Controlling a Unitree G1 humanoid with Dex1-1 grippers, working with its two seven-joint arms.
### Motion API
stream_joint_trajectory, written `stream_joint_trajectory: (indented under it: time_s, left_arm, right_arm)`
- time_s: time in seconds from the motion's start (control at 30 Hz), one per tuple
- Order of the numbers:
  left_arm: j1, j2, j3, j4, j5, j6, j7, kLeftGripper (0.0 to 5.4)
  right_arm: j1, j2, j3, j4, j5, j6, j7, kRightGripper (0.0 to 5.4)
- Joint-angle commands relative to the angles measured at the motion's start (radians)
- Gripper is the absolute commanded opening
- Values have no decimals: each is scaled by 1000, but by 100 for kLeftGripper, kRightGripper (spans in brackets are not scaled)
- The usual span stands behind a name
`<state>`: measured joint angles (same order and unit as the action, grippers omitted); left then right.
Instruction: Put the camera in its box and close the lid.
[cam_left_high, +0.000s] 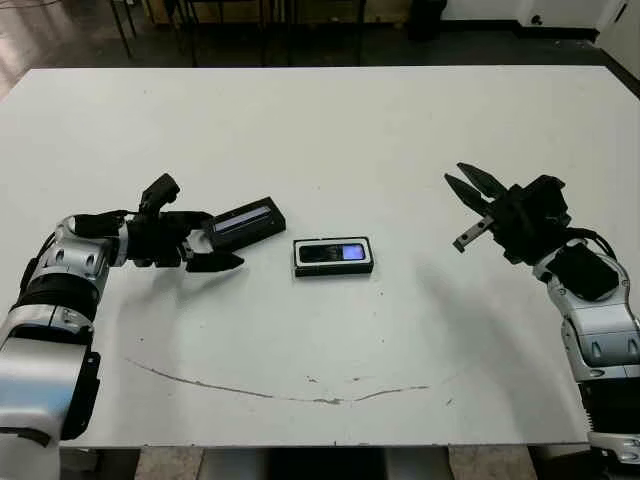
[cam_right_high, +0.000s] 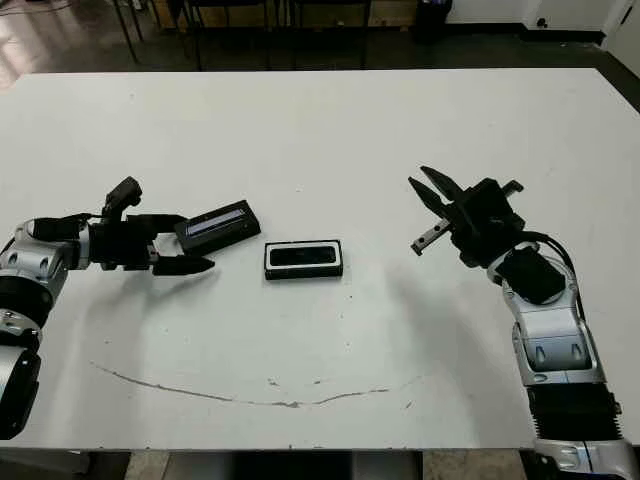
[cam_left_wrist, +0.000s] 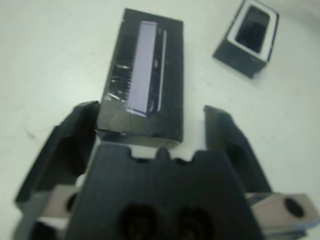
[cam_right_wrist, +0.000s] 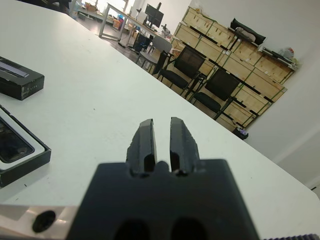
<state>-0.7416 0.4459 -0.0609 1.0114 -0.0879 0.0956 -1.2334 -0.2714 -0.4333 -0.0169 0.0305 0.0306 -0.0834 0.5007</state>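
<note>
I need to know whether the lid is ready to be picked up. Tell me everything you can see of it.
The lid is a flat black rectangular cover with a long pale glossy strip on top. It lies flat on the white table, angled, just left of the box and apart from it. The left gripper is open, its fingers flanking the lid's near end without clamping it.

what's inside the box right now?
The camera lies flat inside the box, screen up and dark. White lining shows around it. The box floor beneath is covered by the camera. The lid is off, lying on the table between the open left tool's fingers.
</note>
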Motion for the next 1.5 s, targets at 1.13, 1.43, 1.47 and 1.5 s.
stream_joint_trajectory:
  time_s: [1.13,1.43,1.47,1.5]
  left_arm:
    - [362,-77,62,-782,-114,-67,362,126]
    - [245,-23,-77,-656,-85,-20,169,126]
    - [225,-15,-97,-631,-72,-27,138,126]
    - [202,-7,-119,-606,-58,-20,110,126]
  right_arm:
    - [8,-11,-1,16,14,27,9,0]
    - [15,-16,-5,8,25,41,14,0]
    - [16,-15,-5,7,26,42,14,0]
    - [17,-13,-5,6,27,43,13,0]
